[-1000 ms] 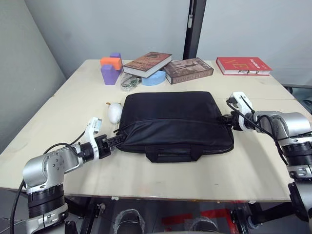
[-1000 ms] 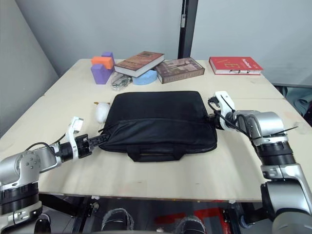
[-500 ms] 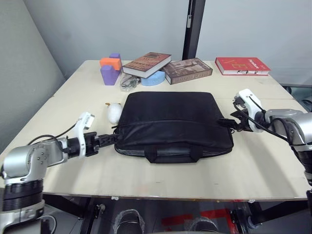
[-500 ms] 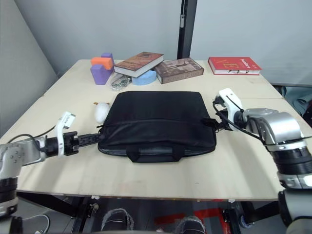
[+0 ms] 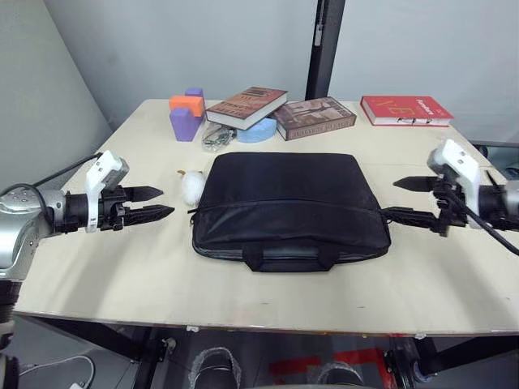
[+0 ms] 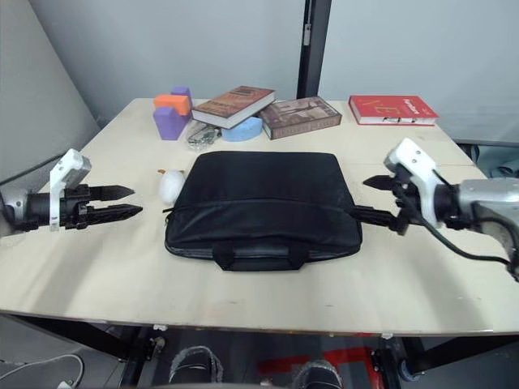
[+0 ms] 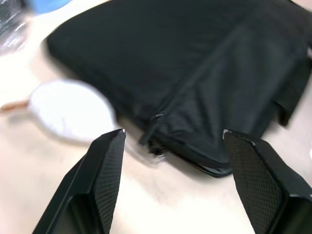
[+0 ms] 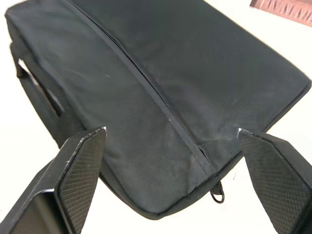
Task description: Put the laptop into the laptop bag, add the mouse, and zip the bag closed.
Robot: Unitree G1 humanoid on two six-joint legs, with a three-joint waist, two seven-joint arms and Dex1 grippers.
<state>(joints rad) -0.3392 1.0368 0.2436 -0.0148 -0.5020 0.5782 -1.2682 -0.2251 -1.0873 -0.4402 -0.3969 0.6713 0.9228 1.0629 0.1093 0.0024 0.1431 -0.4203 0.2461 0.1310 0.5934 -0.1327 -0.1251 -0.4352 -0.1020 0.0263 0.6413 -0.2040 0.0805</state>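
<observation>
— Two grippers, what do you see from the head?
— Your laptop bag (image 5: 290, 205) lies flat mid-table; left gripper (image 5: 154, 203) and right gripper (image 5: 410, 199) spread, empty.
— Wrists?
— Left: blurred white shape, perhaps the mouse (image 7: 73, 110), beside the bag. Right: black fabric, seam.

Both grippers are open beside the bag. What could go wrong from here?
1. A small white object lies on the table outside the bag, close to its edge. If it is the mouse, a zipped bag would leave it out.
2. The open left gripper points toward that object and might knock it away.
</observation>
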